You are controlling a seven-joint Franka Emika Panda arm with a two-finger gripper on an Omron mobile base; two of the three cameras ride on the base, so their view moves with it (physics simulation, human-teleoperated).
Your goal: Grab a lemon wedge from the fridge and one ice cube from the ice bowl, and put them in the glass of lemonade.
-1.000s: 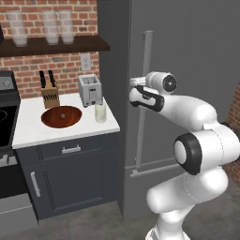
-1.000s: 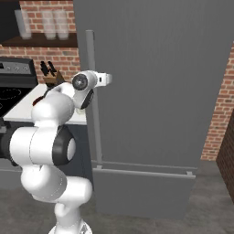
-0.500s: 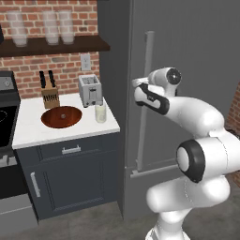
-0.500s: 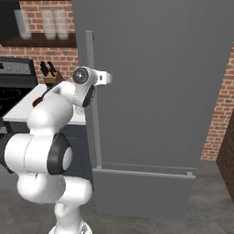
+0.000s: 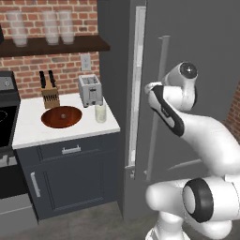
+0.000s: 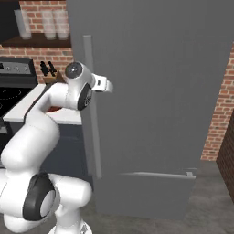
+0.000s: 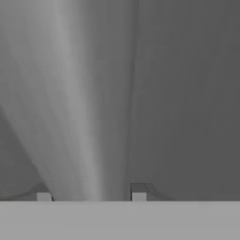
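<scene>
The hand (image 7: 91, 194) is clamped on the fridge's long, smooth light-grey bar handle (image 5: 137, 89), which runs between its two small pale grey fingertips (image 7: 138, 191). The tall matte dark-grey fridge (image 6: 160, 105) fills the frame's middle. At left, on the white desk (image 5: 28, 129), sit the round reddish-brown wooden bowl (image 5: 61, 116) and the short cylindrical glass (image 5: 100, 113) of creamy lemonade.

The fridge (image 5: 197, 61) is dark grey, with a long light-grey bar handle (image 5: 136, 89). The wall (image 5: 42, 65) behind is red brick with pale mortar lines. The tabletop (image 5: 28, 126) is white over dark slate-blue cabinets (image 5: 70, 178) with silver pulls. The bowl (image 5: 61, 116) is reddish-brown. The glass (image 5: 100, 113) holds pale creamy yellow. The toaster (image 5: 90, 90) is silvery grey, the knife block (image 5: 50, 97) tan with black handles, the shelf (image 5: 51, 45) dark brown, its jars (image 5: 50, 27) frosted white. The arm (image 5: 197, 136) is white with dark joints.
</scene>
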